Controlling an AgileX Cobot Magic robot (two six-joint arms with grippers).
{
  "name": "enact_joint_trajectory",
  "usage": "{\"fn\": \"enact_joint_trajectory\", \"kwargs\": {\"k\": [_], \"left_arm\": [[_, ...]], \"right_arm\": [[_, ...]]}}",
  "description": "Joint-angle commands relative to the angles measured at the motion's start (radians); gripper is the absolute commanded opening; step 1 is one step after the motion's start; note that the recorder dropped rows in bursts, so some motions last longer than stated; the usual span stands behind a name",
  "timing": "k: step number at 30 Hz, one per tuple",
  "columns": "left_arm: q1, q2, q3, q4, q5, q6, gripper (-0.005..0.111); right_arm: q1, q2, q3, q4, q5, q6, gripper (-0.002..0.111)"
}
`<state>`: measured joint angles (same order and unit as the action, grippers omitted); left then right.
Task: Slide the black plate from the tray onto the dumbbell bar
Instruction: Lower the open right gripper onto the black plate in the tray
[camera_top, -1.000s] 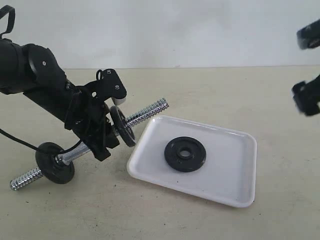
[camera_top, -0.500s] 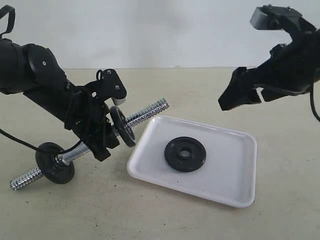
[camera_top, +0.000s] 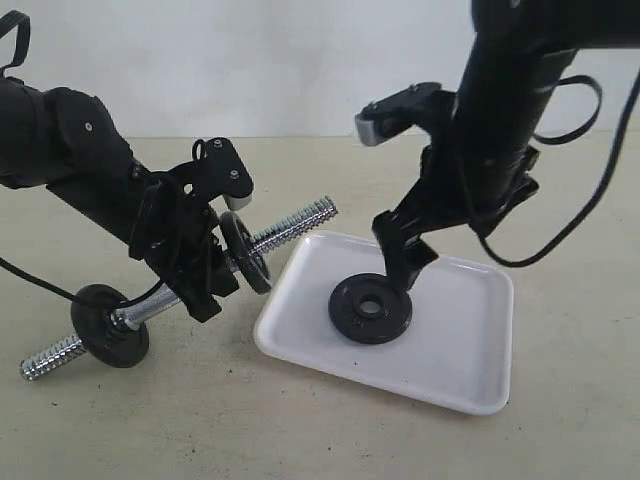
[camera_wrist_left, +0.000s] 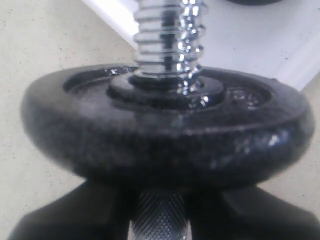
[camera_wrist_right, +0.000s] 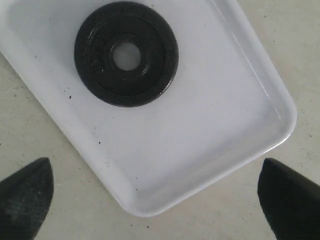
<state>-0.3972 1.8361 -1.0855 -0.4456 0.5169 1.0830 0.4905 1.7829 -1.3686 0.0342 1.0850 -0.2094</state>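
The left gripper (camera_top: 200, 280) is clenching the middle of the dumbbell bar (camera_top: 296, 224) and holding it tilted. One black disc (camera_top: 110, 326) is sitting on the bar on the gripper's lower side, and a second disc (camera_top: 246, 252) just beyond its fingers, toward the raised threaded end. The black plate (camera_top: 370, 308) is lying flat in the white tray (camera_top: 470, 335), just below the right gripper (camera_wrist_right: 157, 196), whose jaws are standing wide apart, grasping nothing; the plate is lying ahead of the fingertips.

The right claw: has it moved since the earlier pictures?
Yes. The right claw moved left and down, from beyond the tray to near the black plate.
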Motion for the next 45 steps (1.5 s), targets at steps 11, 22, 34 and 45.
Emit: {"fn": "enact_joint_trajectory", "kwargs": {"k": [11,22,34,45], "left_arm": [[-0.004,-0.054,-0.023,0.016,-0.079,0.018,0.004],[0.040,-0.054,-0.023,0.016,-0.115,0.018,0.004],[0.154,-0.054,-0.023,0.016,-0.122,0.002,0.004],[0.168,-0.054,-0.023,0.016,-0.119,0.002,0.004]], "right_arm": [[0.147,0.133,-0.006,-0.077,-0.210,0.077,0.105],[0.147,0.172,-0.006,-0.065,-0.256,0.064,0.105],[0.147,0.172,-0.006,-0.065,-0.296,0.062,0.105],[0.147,0.172,-0.006,-0.073,-0.348,0.065,0.105]]}}
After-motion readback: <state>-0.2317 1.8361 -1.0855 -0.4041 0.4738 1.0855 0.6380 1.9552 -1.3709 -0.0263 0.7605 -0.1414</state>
